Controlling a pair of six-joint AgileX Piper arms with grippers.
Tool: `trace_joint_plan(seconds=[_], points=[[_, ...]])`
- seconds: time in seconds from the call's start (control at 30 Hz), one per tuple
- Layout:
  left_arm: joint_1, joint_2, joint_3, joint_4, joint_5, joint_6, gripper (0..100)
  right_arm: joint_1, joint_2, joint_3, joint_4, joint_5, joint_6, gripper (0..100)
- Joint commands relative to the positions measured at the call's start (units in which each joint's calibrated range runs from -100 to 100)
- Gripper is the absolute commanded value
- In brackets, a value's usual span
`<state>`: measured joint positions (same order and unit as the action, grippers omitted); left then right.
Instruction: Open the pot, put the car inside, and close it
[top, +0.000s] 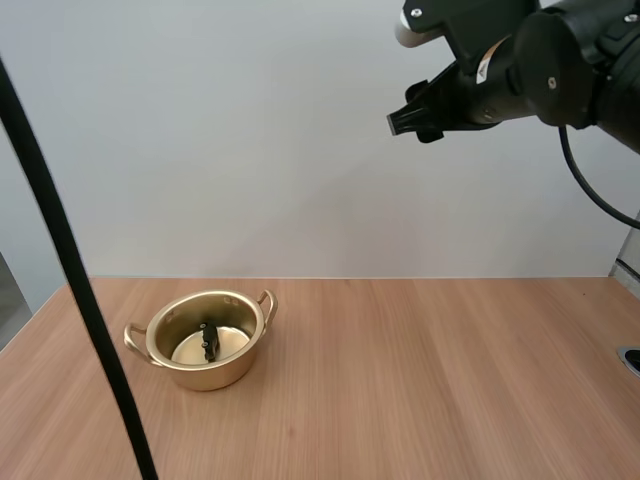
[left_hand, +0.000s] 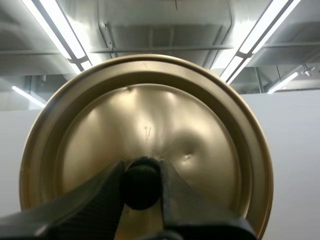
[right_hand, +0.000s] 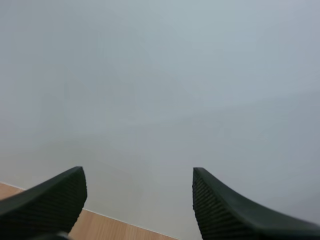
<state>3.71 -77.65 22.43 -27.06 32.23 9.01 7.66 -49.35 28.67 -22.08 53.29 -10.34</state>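
- One gold pot (top: 210, 378) sits lidless on the tabletop (top: 420, 380) in the high view, toward the left side, both side handles showing. The car (top: 209, 341) is a small dark shape standing on the bottom inside it. By my reading, closing is the only step left.
- Up high and well off to the right, the right claw (top: 404, 122) hangs in the air, far from the pot and clear of the route down to it. From this angle I cannot judge its gap.
- Over to the left wrist view: the left claw (left_hand: 141, 170) is pinched tight on the black knob (left_hand: 141, 187) of the gold lid (left_hand: 150, 110), one finger on either side. The lid's round top faces the camera, and it looks tipped on edge rather than flat.
- To close it well, I'd level the lid first and bring it squarely over the rim. Then lower it slowly, and let go only once it is seated all round. The car looks upright, so checking that the lid clears its top seems wise.
- Right wrist view now: both fingers (right_hand: 55, 197) stand wide apart with nothing between them, above a strip of tabletop.
- No brand, label or writing is readable on the pot, lid or car. The lid does carry a small dent near the knob.
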Motion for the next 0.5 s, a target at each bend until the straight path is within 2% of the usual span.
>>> trace_joint_plan(seconds=[0.0,0.27,0.37,0.47], points=[[0.0,0.0,0.0,-0.1,-3.4,-0.3,0,-1.0,-1.2,2.7,0.4,-1.6,0.4,100],[0.0,0.0,0.0,-0.1,-14.7,-0.3,0,-1.5,-4.6,14.6,2.1,-3.5,0.4,100],[0.0,0.0,0.0,-0.1,-16.1,-0.3,0,-1.5,-5.9,18.9,2.1,-5.8,0.4,62],[0.0,0.0,0.0,-0.1,-15.8,-0.2,0,-1.5,-7.3,22.3,2.1,-8.5,0.4,4]])
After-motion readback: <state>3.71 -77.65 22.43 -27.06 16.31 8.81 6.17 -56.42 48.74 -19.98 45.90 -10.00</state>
